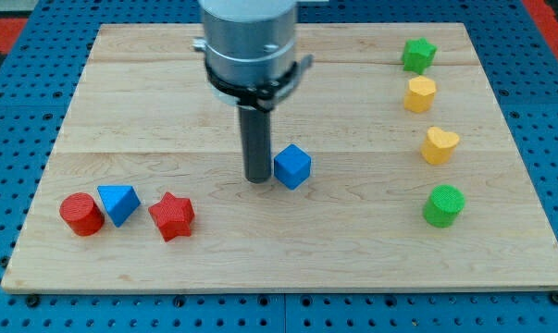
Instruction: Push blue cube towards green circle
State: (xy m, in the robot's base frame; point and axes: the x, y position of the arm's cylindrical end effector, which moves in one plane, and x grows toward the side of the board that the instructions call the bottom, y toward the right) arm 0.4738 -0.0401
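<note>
One tip (257, 178) touching blue cube (292, 166) (green circle (443, 204) well apart).

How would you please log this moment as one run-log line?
my tip: at blue cube, its left | green circle: far right, apart | push: not finished

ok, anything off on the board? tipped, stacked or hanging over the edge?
Nothing stands out. My tip sits just to the view's left of the blue cube. The green circle lies apart at the view's right. Every block rests flat on the wooden board, none stacked or over an edge.
</note>
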